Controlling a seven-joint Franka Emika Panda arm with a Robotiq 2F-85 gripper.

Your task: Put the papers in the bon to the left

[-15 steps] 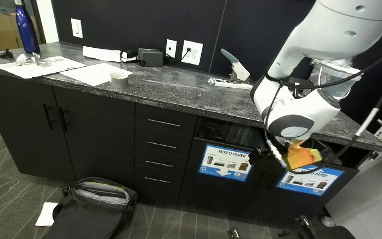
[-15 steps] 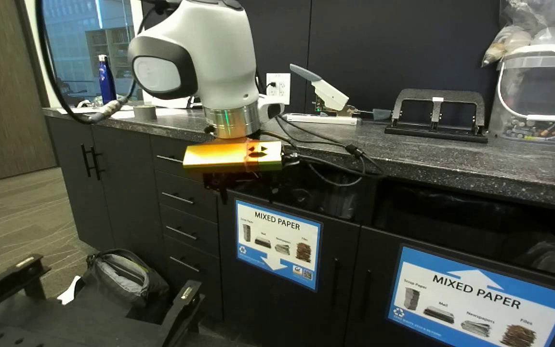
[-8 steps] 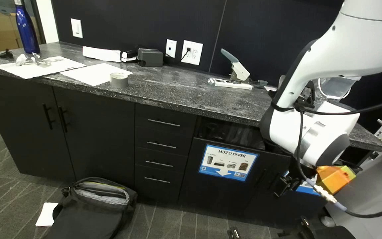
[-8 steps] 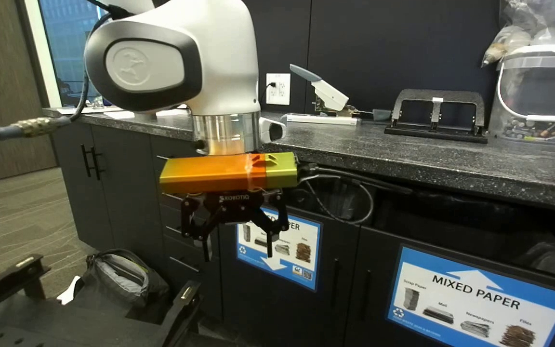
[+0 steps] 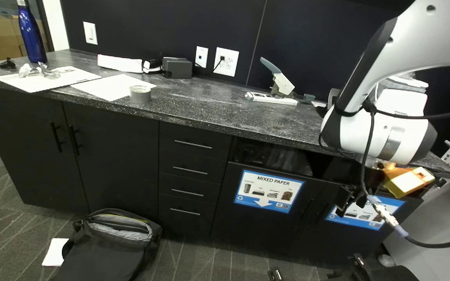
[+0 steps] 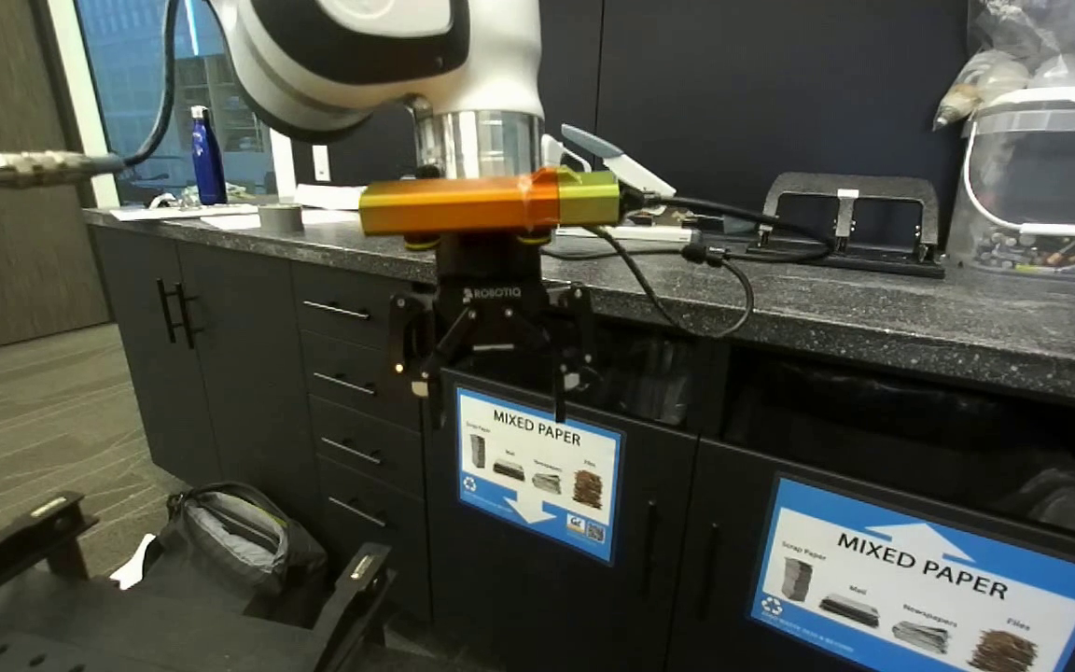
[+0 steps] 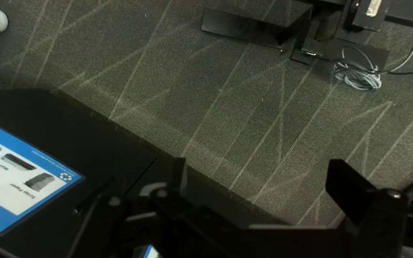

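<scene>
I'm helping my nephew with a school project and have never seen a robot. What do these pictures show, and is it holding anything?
The machine is a white robot arm; its grasping end is the black gripper. Two cameras stand outside it, viewing the counter from different places. The third rides on the arm and looks past the gripper toward the carpet. On the counter, crumpled papers rest on a flat white sheet; there are also a blue bottle and what look like a tape roll and a stapler. Below are two bins with MIXED PAPER signs. The gripper is open and holds nothing; the papers are well away from it.
</scene>
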